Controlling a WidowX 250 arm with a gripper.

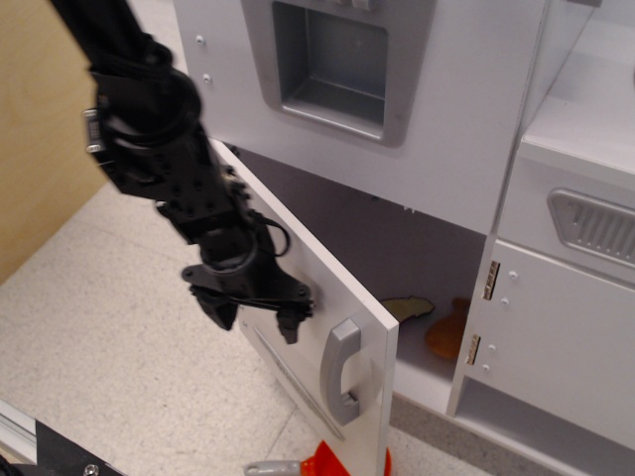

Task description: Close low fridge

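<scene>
The low fridge's white door point(327, 297) stands wide open, swung out toward me, with its grey loop handle point(340, 371) near the free edge and a thin grey strip along the bottom. The dark compartment point(407, 253) behind it is exposed. My black gripper point(256, 319) is in front of the door's outer face, just left of the handle, fingers pointing down and spread apart with nothing between them. I cannot tell whether it touches the door.
A white panel with a recessed grey dispenser point(337, 64) sits above. A handle-less white cabinet door with silver hinges point(556, 337) is at right. Yellow and orange toy items point(437, 319) lie inside the fridge. A red object point(342, 464) is at the bottom edge. A wooden panel point(45, 149) stands at left.
</scene>
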